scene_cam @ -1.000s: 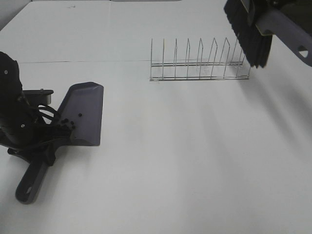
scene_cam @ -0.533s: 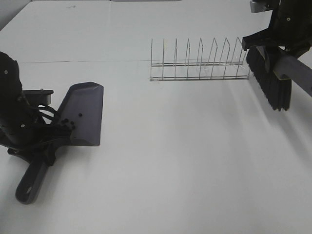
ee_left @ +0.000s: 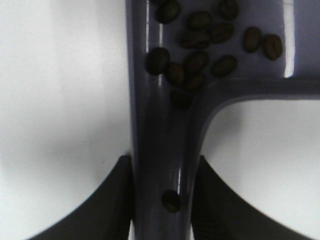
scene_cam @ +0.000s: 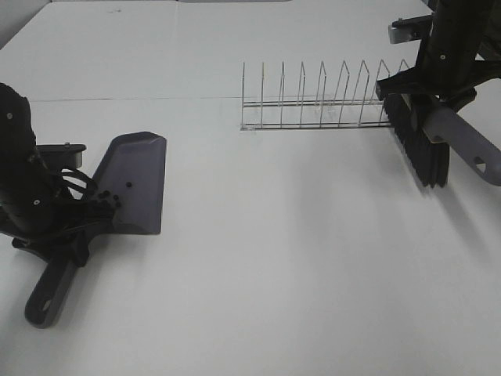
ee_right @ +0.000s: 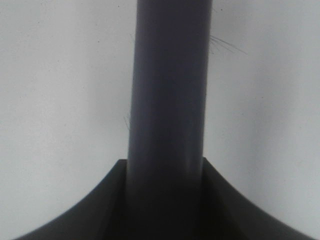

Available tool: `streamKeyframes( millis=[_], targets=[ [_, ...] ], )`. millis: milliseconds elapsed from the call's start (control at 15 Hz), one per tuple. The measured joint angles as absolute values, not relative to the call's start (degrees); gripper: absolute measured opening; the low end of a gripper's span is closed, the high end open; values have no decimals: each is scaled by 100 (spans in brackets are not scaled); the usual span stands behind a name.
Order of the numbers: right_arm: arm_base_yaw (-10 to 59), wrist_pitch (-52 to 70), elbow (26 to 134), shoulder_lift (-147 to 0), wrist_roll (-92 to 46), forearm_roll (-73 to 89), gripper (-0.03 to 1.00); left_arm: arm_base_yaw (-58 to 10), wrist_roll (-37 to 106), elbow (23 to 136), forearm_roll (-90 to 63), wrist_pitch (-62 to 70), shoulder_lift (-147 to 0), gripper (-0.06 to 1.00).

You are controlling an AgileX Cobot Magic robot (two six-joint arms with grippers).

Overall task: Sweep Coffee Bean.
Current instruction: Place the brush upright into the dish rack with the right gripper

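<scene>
The grey dustpan (scene_cam: 135,182) lies flat on the white table at the left, its handle (scene_cam: 48,294) pointing toward the front edge. My left gripper (scene_cam: 74,233) is shut on that handle, fingers either side of it (ee_left: 162,170). Several coffee beans (ee_left: 200,45) sit heaped at the pan's back by the handle, and one bean (ee_left: 171,201) lies in the handle groove. At the right, my right gripper (scene_cam: 434,90) is shut on the brush handle (ee_right: 167,100). The brush's black bristles (scene_cam: 419,149) hang tilted, just above the table.
A wire dish rack (scene_cam: 321,102) stands across the back middle, its right end right next to the brush. The table's left corner and rear edge show at the top.
The right arm has brought the brush down from the top right corner to beside the rack's right end. The left arm and dustpan have stayed still.
</scene>
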State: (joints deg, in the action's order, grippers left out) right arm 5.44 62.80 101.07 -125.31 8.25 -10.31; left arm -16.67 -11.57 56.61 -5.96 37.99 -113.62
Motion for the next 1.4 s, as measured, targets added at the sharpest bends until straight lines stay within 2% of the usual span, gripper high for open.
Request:
streamKeyframes(
  millis=[333, 667, 1200, 1267, 1400],
  targets=[
    [504, 6268, 10909, -13000, 773, -1169, 27, -1667, -1146, 5661, -596, 3799, -11362, 27],
    [126, 6406, 11906, -13608, 218, -573, 27, -1667, -1146, 5661, -596, 3799, -11362, 27],
    [97, 5993, 12021, -13711, 183, -332, 28, -1667, -1140, 5661, -596, 3799, -11362, 27],
    [97, 5999, 12021, -13711, 189, -332, 29, -1667, -1140, 5661, -596, 3799, -11362, 27],
    [97, 5987, 12049, -13711, 264, -338, 51, -1667, -1140, 5661, -596, 3799, -11362, 27]
  ],
)
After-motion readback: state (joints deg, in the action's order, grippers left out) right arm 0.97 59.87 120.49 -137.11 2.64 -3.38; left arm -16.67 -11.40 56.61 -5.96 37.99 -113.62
